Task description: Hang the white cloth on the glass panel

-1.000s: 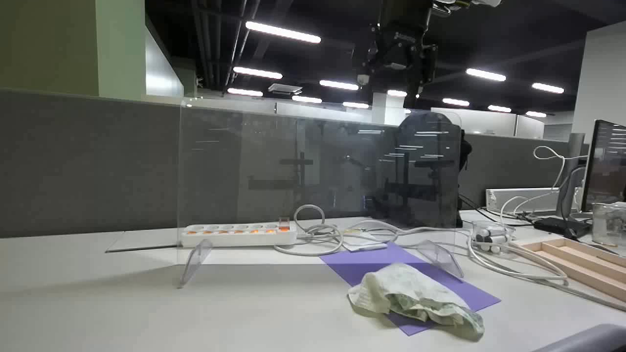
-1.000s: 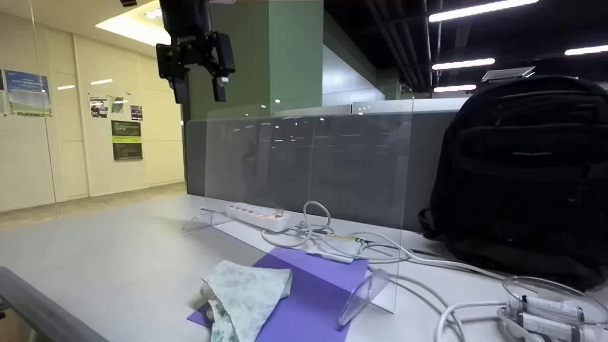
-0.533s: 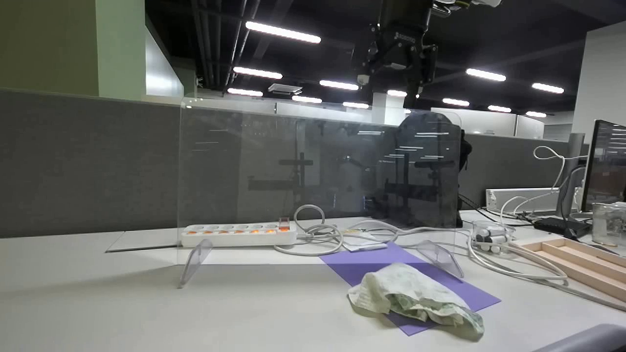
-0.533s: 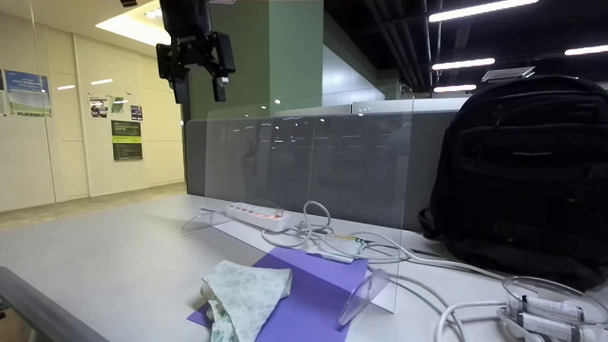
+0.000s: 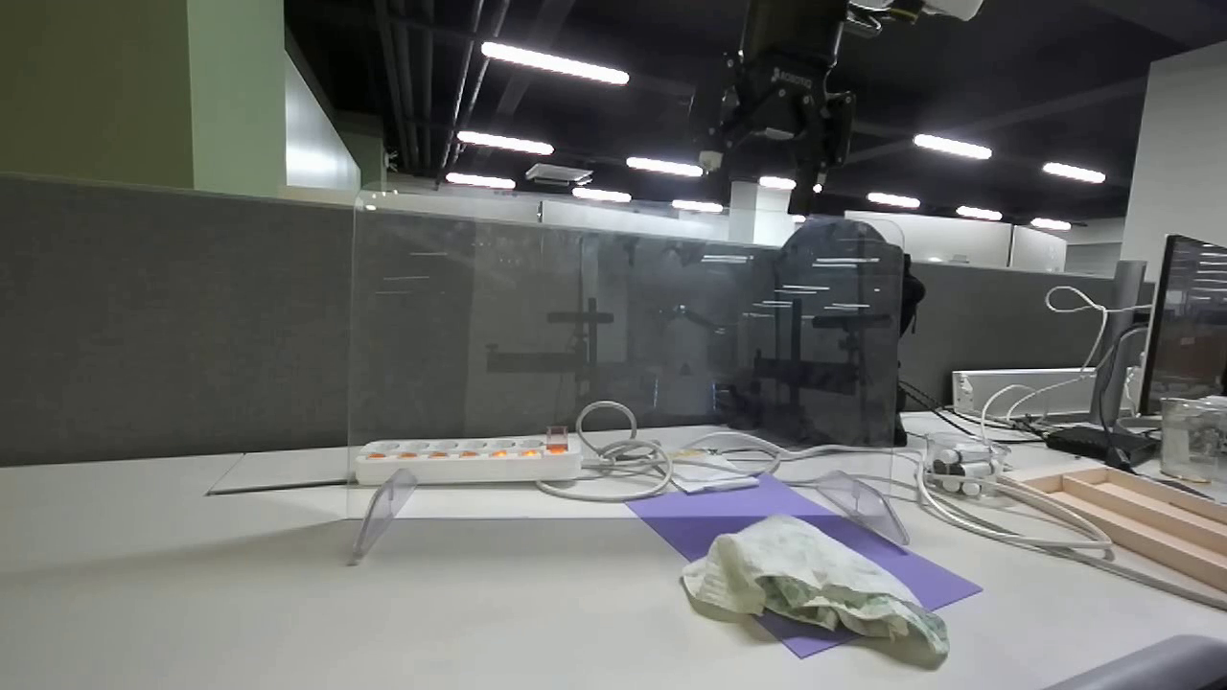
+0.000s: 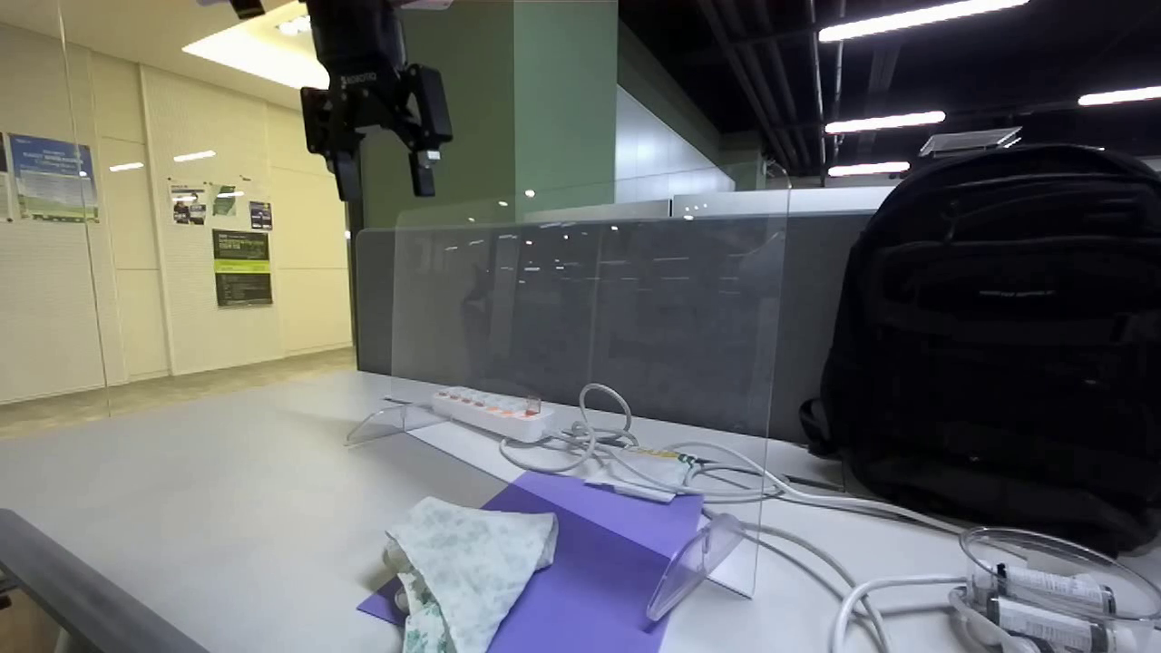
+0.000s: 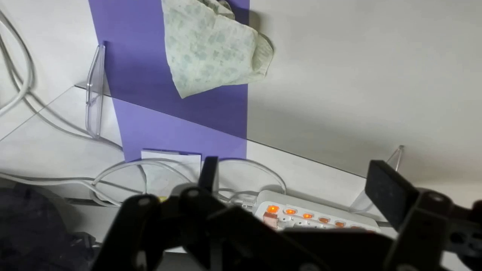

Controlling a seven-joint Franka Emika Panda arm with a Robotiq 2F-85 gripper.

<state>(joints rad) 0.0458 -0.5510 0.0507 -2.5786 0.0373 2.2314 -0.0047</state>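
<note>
The white cloth with a faint green pattern lies crumpled in both exterior views (image 5: 805,575) (image 6: 481,553). It rests partly on a purple sheet (image 6: 599,580) and partly on the table. The clear glass panel (image 5: 613,326) stands upright on two clear feet, behind the cloth in an exterior view. In the wrist view the cloth (image 7: 211,49) is at the top, and the panel's thin edge line (image 7: 305,155) runs diagonally below it. My gripper (image 6: 385,186) is high above the table, apart from cloth and panel. Its fingers (image 7: 391,192) are wide apart with nothing between them.
A white power strip (image 5: 465,468) with lit switches and loose white cables (image 5: 633,470) lie behind the panel. A black backpack (image 6: 1007,345) stands at the back. A clear container with white tubes (image 6: 1052,599), a wooden tray (image 5: 1131,517) and a monitor (image 5: 1189,326) stand to the side.
My gripper has shifted very slightly, a little right and down in an exterior view. It stays open. The cloth, purple sheet and panel have not moved.
</note>
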